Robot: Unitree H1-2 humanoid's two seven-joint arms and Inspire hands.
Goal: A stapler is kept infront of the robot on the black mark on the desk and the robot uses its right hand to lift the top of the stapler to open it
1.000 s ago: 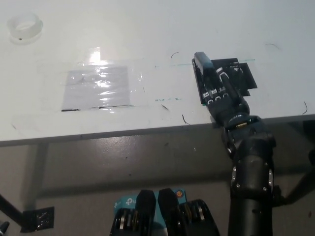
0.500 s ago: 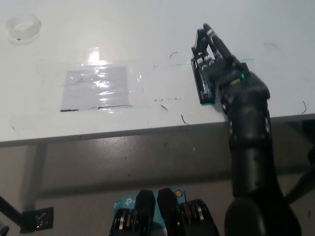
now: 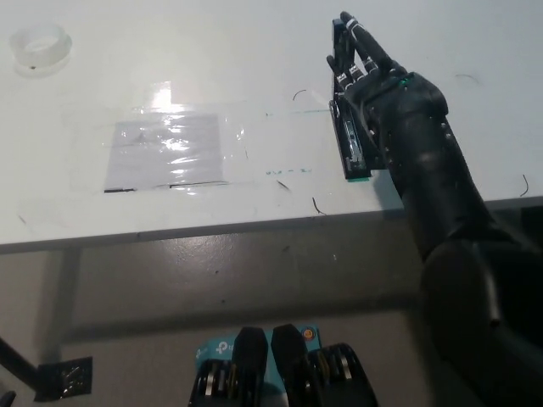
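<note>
The right hand (image 3: 366,72) has its fingers clamped on the stapler (image 3: 349,136) top, lifting it open. It has not let go yet, judging by the raised lid.

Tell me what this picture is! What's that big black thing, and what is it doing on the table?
You are looking down through a camera on a robot's head. The big black thing coming in from the right is the robot's own right arm, and at its end is its right hand. The other hand is not in the picture.

The pale surface is a desk. The hand reaches over a black stapler, which lies near the desk's front edge. The stapler's top looks lifted up at the hand, with the fingers against it, while the base stays flat on the desk. That is how the robot opens it.

Also on the desk are a roll of clear tape in the far left corner and a shiny plastic sheet in the middle.
</note>
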